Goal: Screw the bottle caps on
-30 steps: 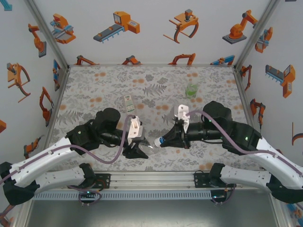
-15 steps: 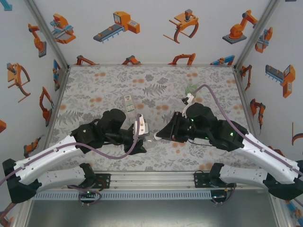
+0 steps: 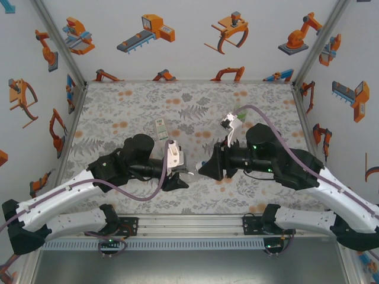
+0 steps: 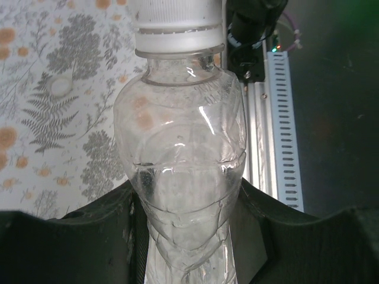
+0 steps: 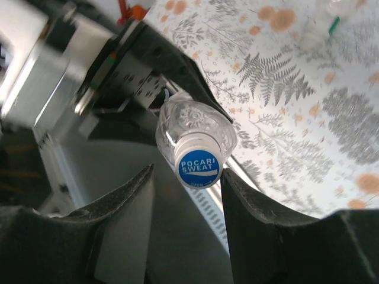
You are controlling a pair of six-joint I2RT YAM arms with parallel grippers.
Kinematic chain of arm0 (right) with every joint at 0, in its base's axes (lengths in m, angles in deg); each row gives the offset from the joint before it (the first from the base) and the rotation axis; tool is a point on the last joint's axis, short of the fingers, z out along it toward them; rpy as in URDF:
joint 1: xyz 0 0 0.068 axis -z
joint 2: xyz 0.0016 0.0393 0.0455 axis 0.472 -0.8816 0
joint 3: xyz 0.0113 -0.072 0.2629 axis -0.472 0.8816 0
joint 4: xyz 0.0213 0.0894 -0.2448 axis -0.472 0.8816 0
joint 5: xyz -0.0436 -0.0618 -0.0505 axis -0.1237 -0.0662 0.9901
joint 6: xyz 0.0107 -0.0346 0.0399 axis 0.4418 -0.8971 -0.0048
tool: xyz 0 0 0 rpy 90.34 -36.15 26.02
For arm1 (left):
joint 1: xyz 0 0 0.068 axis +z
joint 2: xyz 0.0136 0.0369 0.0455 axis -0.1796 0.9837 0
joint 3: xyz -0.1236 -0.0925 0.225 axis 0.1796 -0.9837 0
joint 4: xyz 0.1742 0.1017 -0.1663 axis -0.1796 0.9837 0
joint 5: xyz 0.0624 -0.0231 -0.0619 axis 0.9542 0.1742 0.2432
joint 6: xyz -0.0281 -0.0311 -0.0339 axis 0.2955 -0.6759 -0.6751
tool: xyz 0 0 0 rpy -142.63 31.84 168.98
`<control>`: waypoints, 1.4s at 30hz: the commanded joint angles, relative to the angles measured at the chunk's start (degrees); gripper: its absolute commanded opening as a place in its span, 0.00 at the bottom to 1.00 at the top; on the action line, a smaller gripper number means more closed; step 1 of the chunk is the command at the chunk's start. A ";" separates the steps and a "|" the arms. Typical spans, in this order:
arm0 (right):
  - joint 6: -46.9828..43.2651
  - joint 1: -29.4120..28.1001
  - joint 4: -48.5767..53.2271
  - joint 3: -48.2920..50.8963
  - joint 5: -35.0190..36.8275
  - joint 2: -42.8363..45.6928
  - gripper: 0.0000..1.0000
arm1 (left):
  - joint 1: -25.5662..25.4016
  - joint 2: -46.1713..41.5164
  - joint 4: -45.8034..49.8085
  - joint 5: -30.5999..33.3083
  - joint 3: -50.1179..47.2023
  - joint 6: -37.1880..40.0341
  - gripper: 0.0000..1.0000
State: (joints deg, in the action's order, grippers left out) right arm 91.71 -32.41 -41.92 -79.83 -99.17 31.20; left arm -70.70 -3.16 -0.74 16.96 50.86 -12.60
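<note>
Left gripper [image 4: 186,207]: clamped round plain bottle [image 4: 180,148], capped, looked empty.
Right gripper [image 5: 188,173]: jaws stood apart, flanking the cap [image 5: 199,166].
Bottles: three; labelled bottle [image 3: 160,128] and green bottle [image 3: 240,111] lay beyond grippers.

— How many bottles?
— Three: a plain bottle [image 4: 183,177], a white-and-green labelled bottle [image 3: 160,128], and a green-labelled bottle [image 3: 241,109], half hidden.
— Caps?
— One for certain, the blue-topped cap [image 5: 198,167]. Any others are too small to tell.
— Arms?
— Two: the left arm [image 3: 89,183] and the right arm [image 3: 308,174].
</note>
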 commanded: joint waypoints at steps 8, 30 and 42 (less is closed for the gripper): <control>-44.58 -0.33 6.32 -7.02 -12.94 -0.08 0.49 | -0.73 -0.19 -0.94 -7.35 0.88 -0.79 0.00; -51.98 -0.33 4.44 -2.77 -20.76 0.77 0.40 | -1.34 1.48 -1.77 -13.72 2.12 -1.24 0.00; -51.34 -0.27 3.57 -3.28 -20.20 -1.40 0.38 | -1.34 0.84 -1.00 -13.40 1.85 -1.10 0.00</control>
State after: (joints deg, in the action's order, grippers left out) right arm 40.28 -32.41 -37.83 -82.50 -118.49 30.33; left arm -71.78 -1.47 -0.78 5.42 50.99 -13.52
